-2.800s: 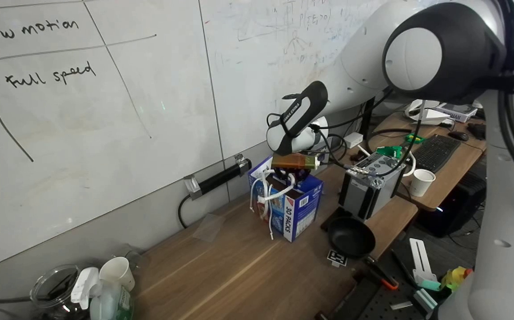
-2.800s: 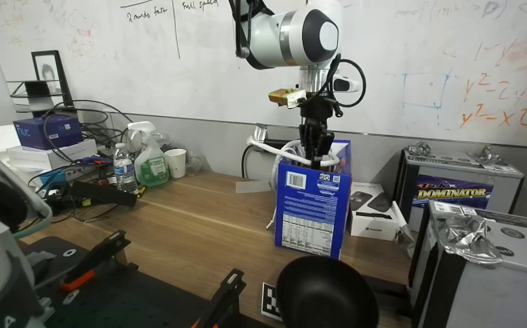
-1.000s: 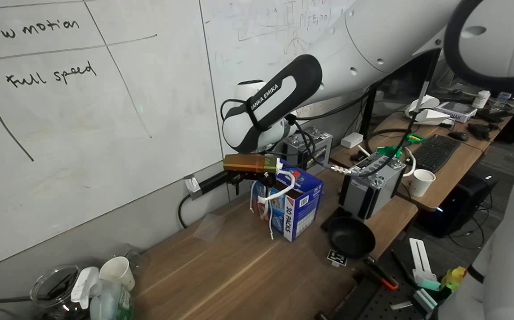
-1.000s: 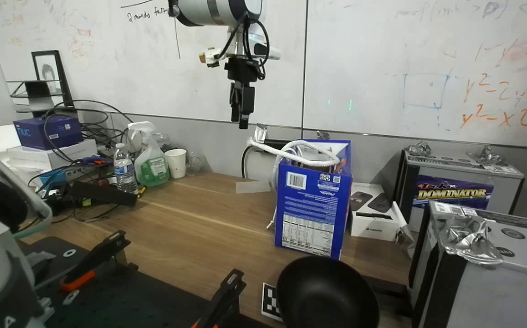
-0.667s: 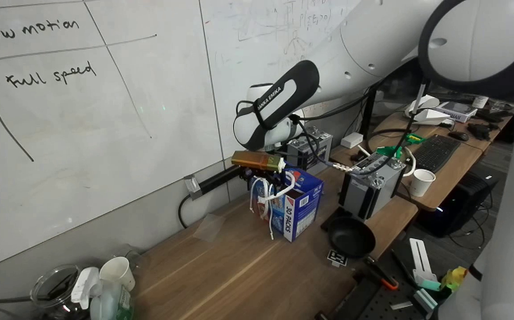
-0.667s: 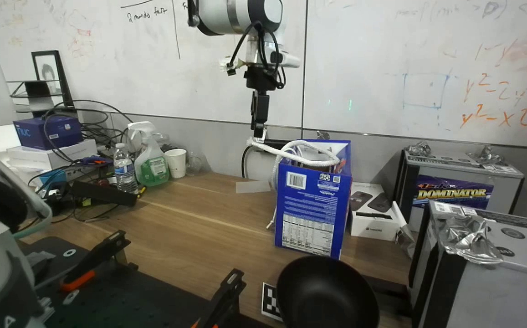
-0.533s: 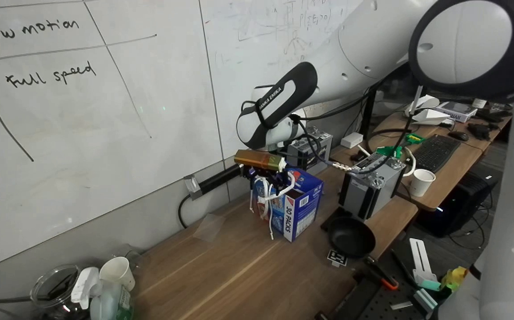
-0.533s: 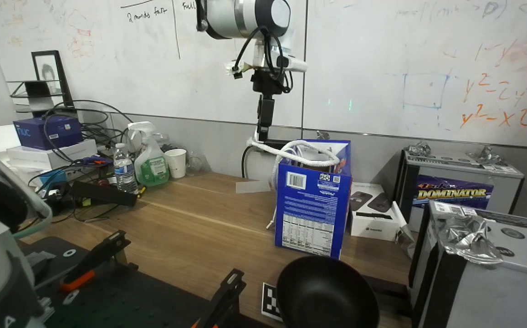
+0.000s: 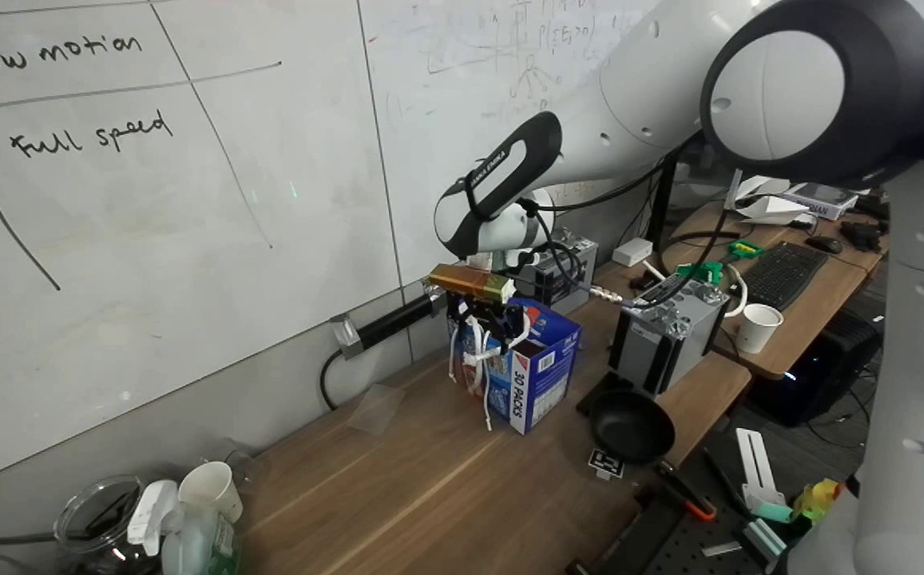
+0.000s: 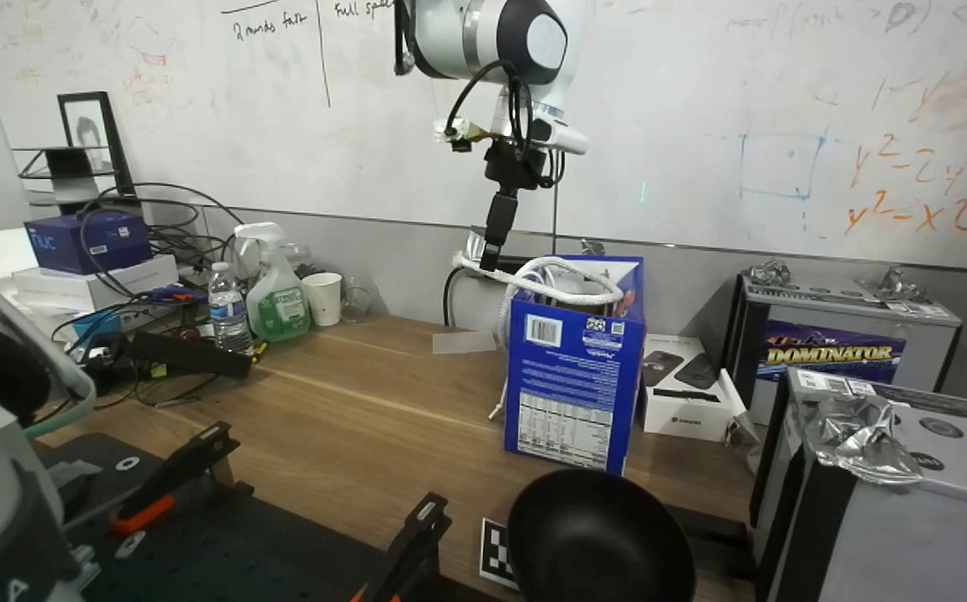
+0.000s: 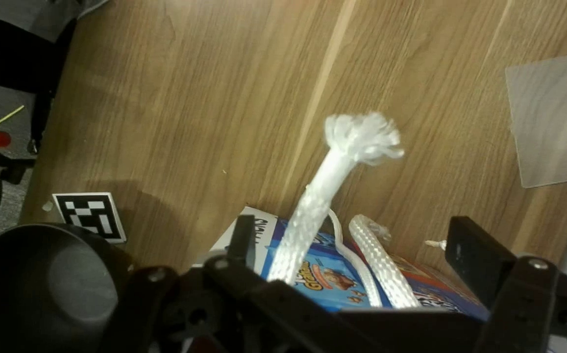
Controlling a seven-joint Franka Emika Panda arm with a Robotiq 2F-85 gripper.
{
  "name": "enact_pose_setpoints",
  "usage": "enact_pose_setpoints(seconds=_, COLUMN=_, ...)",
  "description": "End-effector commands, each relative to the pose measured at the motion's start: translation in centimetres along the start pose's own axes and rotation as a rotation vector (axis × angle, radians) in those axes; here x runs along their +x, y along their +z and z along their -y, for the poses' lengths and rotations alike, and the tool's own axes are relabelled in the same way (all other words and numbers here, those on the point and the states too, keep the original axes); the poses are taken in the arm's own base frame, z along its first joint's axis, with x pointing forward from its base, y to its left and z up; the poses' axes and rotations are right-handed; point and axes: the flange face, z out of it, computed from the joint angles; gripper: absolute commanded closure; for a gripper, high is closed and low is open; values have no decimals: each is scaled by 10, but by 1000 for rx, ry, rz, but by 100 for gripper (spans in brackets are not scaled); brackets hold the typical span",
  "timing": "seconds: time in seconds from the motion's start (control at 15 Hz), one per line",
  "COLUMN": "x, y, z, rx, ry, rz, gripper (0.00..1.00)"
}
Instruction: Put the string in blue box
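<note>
My gripper (image 11: pixel 354 242) is spread wide, its two fingers (image 11: pixel 479 260) well apart with the string (image 11: pixel 315 206) loose between them, none of it pinched. In the wrist view I count three lengths of string there, two thick and one thin; the nearest ends in a frayed tuft. I cannot tell whether they are all one piece. In an exterior view one of the fingers overlaps the end jutting out past the blue box (image 10: pixel 575 385), but whether they touch I cannot tell.

I have one blue box, upright on the table (image 10: pixel 358 426). The string loops across its top, and in both exterior views loose lengths hang down outside it; how much lies inside I cannot see.

Near it sit one white box (image 10: pixel 685 410) and two grey boxes (image 10: pixel 893 535). I count one black pan (image 10: pixel 600 535), one printed card (image 11: pixel 89 215) just beside it and one clear sheet (image 11: pixel 555 117).

Farther off I see one spray bottle (image 10: pixel 281 305), one water bottle (image 10: pixel 230 313) and two white cups (image 9: pixel 212 489), one by the spray bottle, one on a farther desk (image 9: pixel 801 327).
</note>
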Motion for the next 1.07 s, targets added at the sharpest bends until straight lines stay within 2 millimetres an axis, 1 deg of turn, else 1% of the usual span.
enact_pose_setpoints(seconds=0.0, x=1, y=-4, z=7, rx=-12, ry=33, rz=61, gripper=0)
enact_pose_setpoints(seconds=0.4, x=2, y=3, z=8, rx=-52, ry=46, rz=104, gripper=0)
enact_pose_setpoints(seconds=1.0, x=17, y=16, z=16, rx=-23, ry=-27, rz=13, gripper=0)
